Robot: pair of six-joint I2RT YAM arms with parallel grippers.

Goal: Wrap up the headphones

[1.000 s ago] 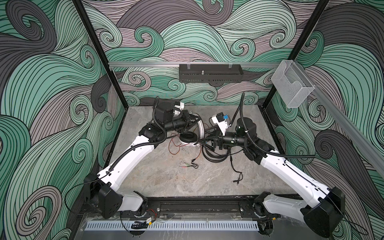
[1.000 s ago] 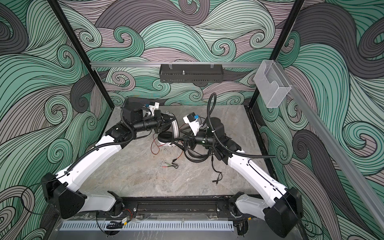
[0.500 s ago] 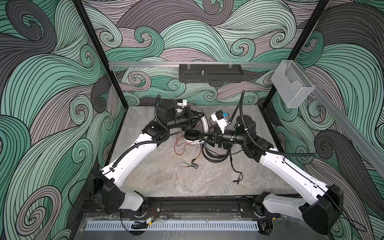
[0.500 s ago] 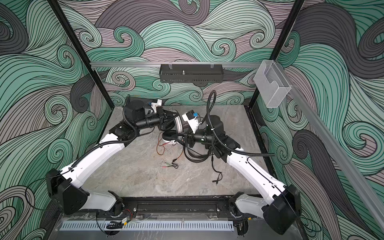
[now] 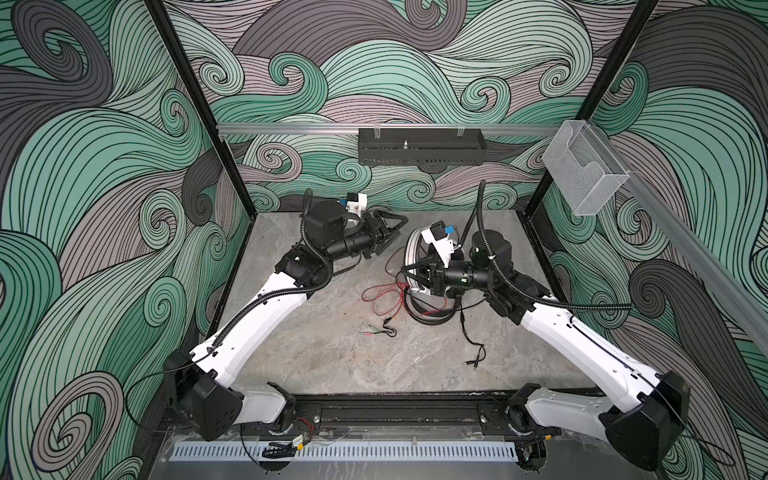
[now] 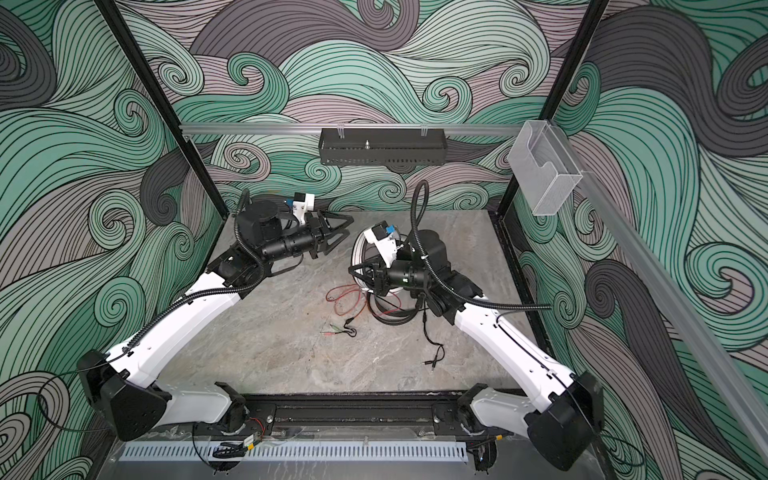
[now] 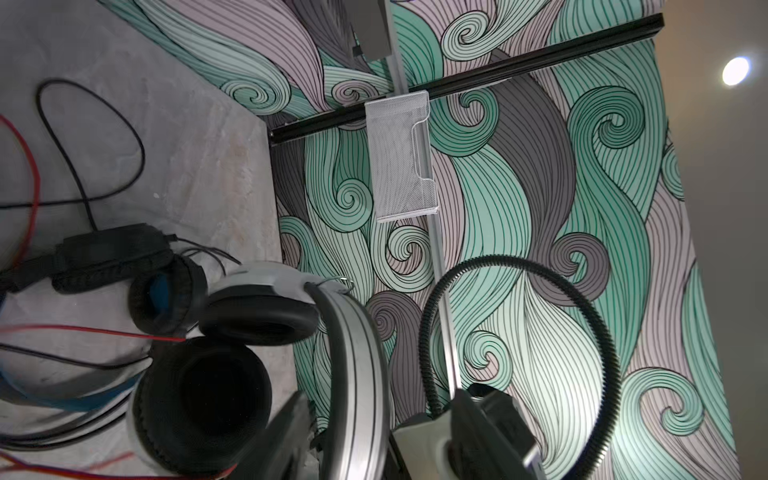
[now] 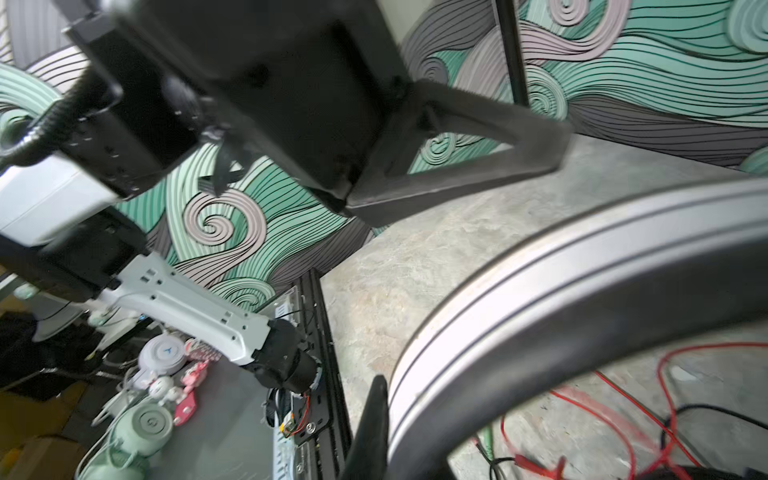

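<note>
Headphones: 2 headsets toward the back of the bench [image 5: 332,365], right of centre. White headset [image 5: 412,249] is held up in the air by its headband, its black ear pads [image 7: 153,399] clear of the bench. Right tool [image 5: 406,276] reaches in from the right and is clamped on that headband, jaws almost together. Black headset [image 5: 430,318] lies flat on the bench just in front of the white one, partly under the right wrist; blue shows inside 1 ear cup in the left wrist view. Red cord [image 5: 380,293] lies in loose loops on the bench left of the white headset, not wound. Small plugs [image 5: 376,331] lie just in front of those loops. Black cord [image 5: 471,338] trails forward from the black headset, its end loose on the bench. Left tool [image 5: 395,230] hovers behind and left of the white headset, jaws spread wide, holding nothing, apart from the band.
</note>
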